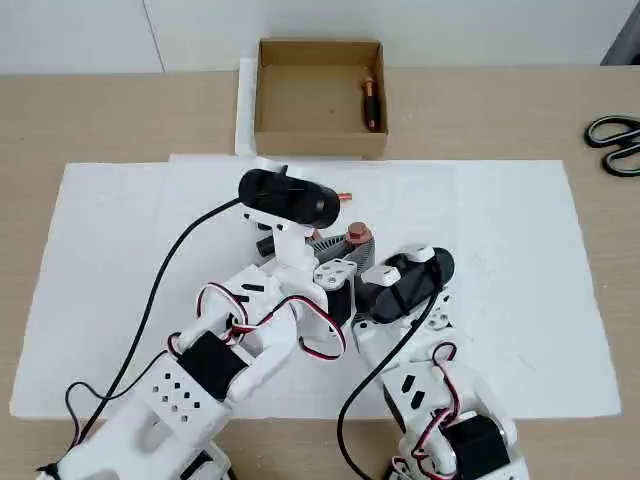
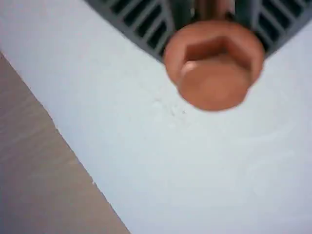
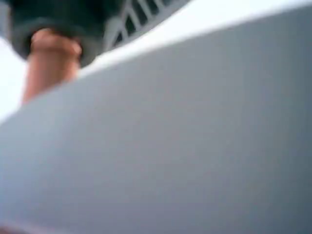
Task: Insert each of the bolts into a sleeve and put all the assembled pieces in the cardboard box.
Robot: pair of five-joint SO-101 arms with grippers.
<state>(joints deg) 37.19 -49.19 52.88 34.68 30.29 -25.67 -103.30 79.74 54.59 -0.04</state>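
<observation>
**Copper-coloured hex-head metal bolt [image 1: 358,236] gripped at the middle of the white foam sheet [image 1: 520,300]**

In the left wrist view the bolt [image 2: 214,68] shows its six-sided head towards the lens. Its shaft runs back between the left arm's fingers [image 2: 136,19], grey ribbed plastic that closes on it from both sides. From overhead these grey fingers [image 1: 326,243] sit just at 9 o'clock of the bolt head.

In the right wrist view the bolt's shaft [image 3: 48,68] comes out of a dark rounded sleeve [image 3: 58,24]. A broad pale-grey surface [image 3: 185,146] lies close to that lens, too blurred to identify.

The right arm [image 1: 410,280], white with a black motor housing, ends just at 5 o'clock of the bolt. Whether its fingers are open or closed cannot be told.

The open brown cardboard box [image 1: 268,100] stands at 12 o'clock of the bolt, touching the sheet's far edge. Inside it, one assembled piece [image 1: 369,100], copper-coloured with a darker band, lies along the wall at the box's 3 o'clock side.

The sheet covers most of the light wooden worktop [image 1: 100,120]. A pair of black-handled scissors [image 1: 615,140] rests on the bare wood at 2 o'clock, well apart from the arms.
</observation>
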